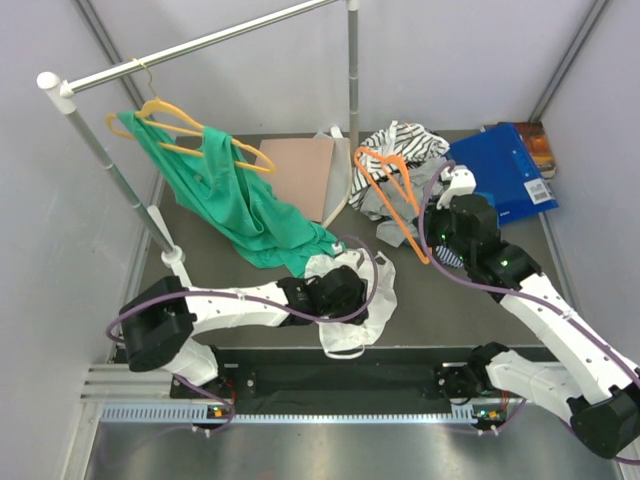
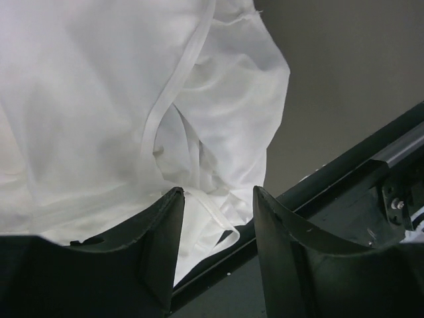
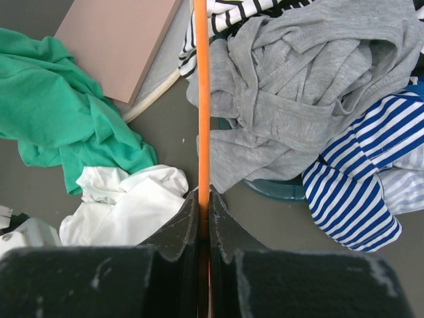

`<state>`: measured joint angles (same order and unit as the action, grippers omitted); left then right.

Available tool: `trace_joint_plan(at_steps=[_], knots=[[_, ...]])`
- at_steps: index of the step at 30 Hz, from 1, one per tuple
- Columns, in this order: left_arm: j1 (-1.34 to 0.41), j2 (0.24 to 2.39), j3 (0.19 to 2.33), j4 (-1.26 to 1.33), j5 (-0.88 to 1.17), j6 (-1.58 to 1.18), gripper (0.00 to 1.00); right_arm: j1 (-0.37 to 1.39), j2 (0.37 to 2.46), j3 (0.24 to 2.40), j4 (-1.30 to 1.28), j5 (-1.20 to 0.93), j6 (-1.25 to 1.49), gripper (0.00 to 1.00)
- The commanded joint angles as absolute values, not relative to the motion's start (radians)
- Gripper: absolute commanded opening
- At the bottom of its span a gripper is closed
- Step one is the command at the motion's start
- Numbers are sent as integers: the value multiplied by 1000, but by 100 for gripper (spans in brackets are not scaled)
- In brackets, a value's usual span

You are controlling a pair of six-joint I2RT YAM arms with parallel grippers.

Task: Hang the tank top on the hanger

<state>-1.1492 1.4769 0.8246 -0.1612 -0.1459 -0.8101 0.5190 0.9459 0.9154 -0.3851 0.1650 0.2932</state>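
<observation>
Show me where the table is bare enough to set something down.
Bare table between the tank top and the right arm; another patch between the green garment and the rack base. Back right is crowded with heaped clothes.

- Pale, plain walls close me in on three sides: the left wall (image 1: 40,250), the back wall (image 1: 450,50) and the right wall (image 1: 610,150).
- A dark seam (image 1: 100,40) slants up the far left corner, and another (image 1: 572,55) up the far right.
- My table (image 1: 450,290) has a matt dark grey top.
- A metal clothes rail stands on it. Its silver crossbar (image 1: 200,45) is carried by a white-capped left post (image 1: 110,165) and a back post (image 1: 353,70).
- Along my near edge lie a black strip (image 1: 340,378), a pale slotted channel (image 1: 300,412) and brushed steel sheet (image 1: 300,452).
- The light is soft and even, and shadows are faint.
</observation>
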Motion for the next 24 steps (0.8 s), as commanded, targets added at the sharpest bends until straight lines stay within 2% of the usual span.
trace_joint_plan(at_steps=[1, 4, 7, 11, 15, 18, 21, 24], knots=[[-1149, 1491, 885, -268, -193, -830, 52, 499, 900, 917, -327, 155, 302, 0], [-1097, 1500, 853, -255, -161, -854, 56, 491, 897, 914, -324, 150, 299, 0], [-988, 1509, 761, -143, -9, -865, 60, 486, 899, 911, -315, 135, 301, 0], [-934, 1532, 753, -112, -74, -796, 63, 483, 910, 902, -295, 114, 304, 0], [-818, 1609, 732, 20, 41, -787, 63, 482, 925, 894, -275, 100, 311, 0], [-756, 1652, 782, 23, 6, -735, 63, 482, 936, 888, -256, 80, 322, 0], [-704, 1696, 880, -26, -133, -637, 64, 480, 953, 879, -236, 54, 333, 0], [-652, 1769, 959, -28, -132, -548, 65, 480, 973, 876, -221, 32, 344, 0]])
